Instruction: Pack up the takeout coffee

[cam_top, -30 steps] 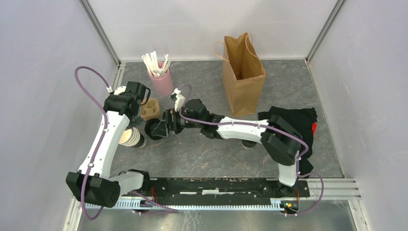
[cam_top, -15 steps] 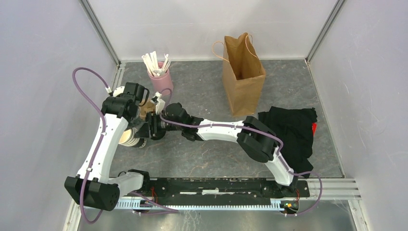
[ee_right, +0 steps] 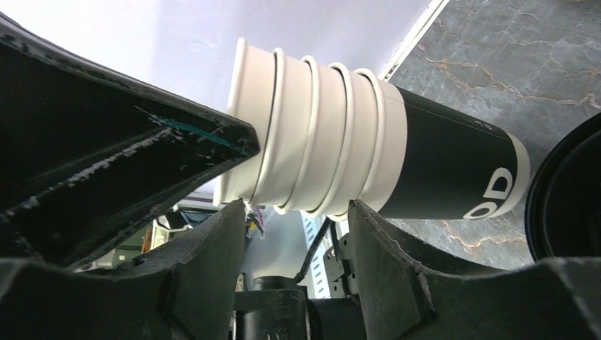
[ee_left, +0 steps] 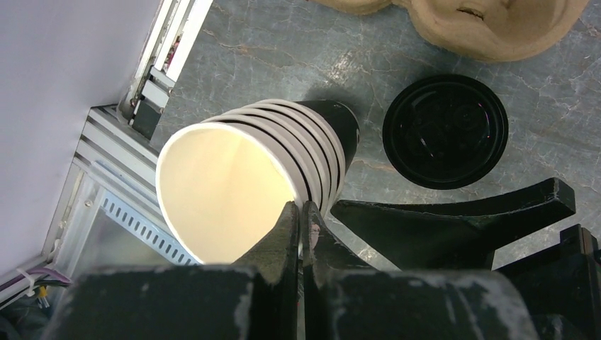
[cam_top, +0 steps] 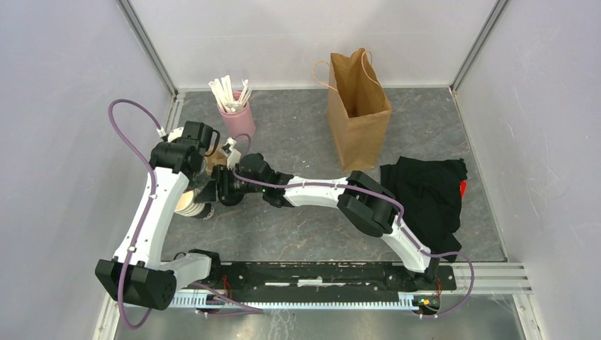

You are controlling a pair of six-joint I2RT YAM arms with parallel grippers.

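The takeout coffee cups are a nested stack of dark paper cups [ee_left: 241, 180] with cream rims, lying tilted near the left rail [cam_top: 190, 204]. My left gripper [ee_left: 299, 207] is shut on the rim of the outermost cup [ee_right: 244, 106]. My right gripper [ee_right: 296, 205] reaches in from the right [cam_top: 218, 190]. Its fingertips [ee_right: 237, 212] rest against the band of cream rims [ee_right: 319, 134], one at each end. A black lid [ee_left: 445, 131] lies flat on the table beside the stack, with its edge showing in the right wrist view [ee_right: 567, 191].
A brown moulded cup carrier [ee_left: 496, 28] sits just behind the lid. A pink cup of white sticks [cam_top: 237, 117] stands at the back left. An open brown paper bag [cam_top: 358, 113] stands at the back centre. A black cloth [cam_top: 425, 191] lies at the right.
My right arm has stretched left from the lid to the cup stack, and its jaws have narrowed onto the rims. The left gripper stays shut on the rim.
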